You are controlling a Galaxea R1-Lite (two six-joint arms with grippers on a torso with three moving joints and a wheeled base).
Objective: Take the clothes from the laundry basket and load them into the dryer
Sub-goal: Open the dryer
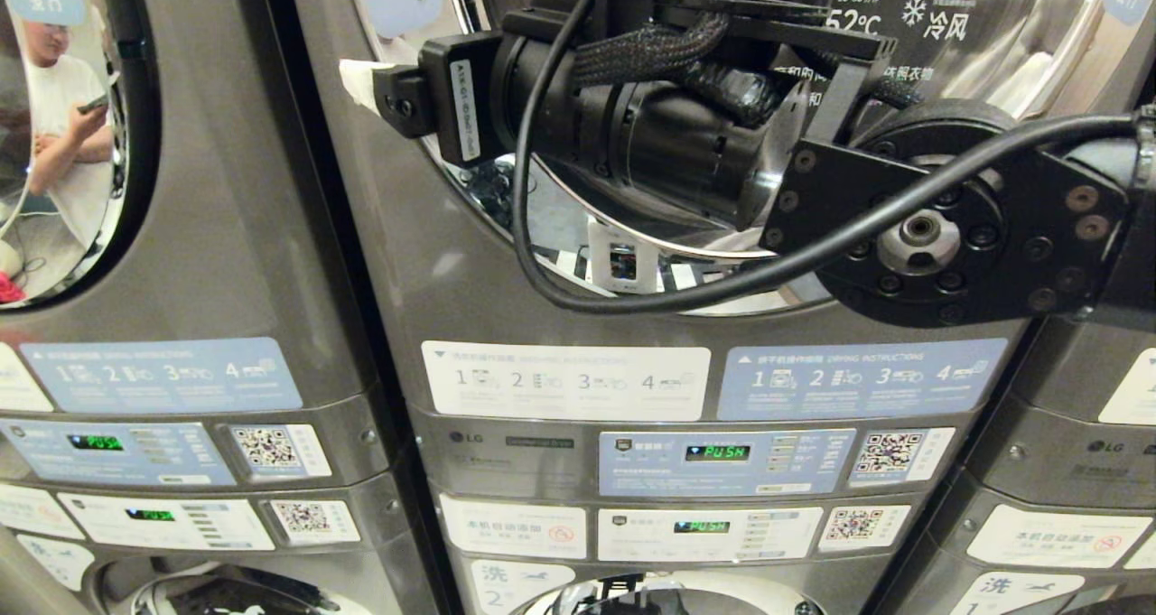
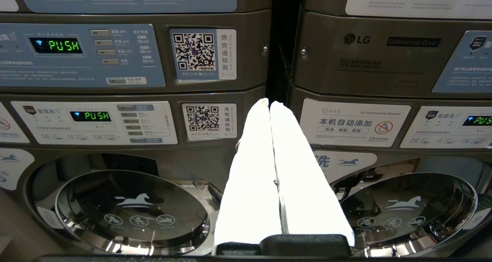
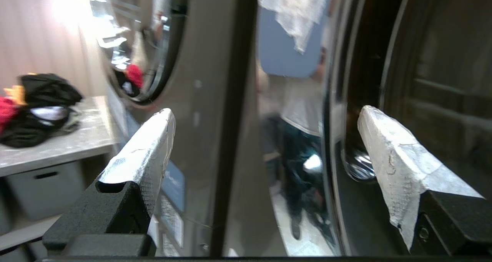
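Stacked dryers (image 1: 379, 263) filling the background; right gripper (image 3: 265, 146), fingers spread and empty, is lining up on the dryer door (image 3: 388, 62) edge. Next: pull it open.

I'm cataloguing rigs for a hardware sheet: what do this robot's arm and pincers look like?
The right arm is matte black with round bolted joint plates, braided sleeving and a looping black cable. Both the right pincer and left pincer have black bases and tapered fingers wrapped in white tape.
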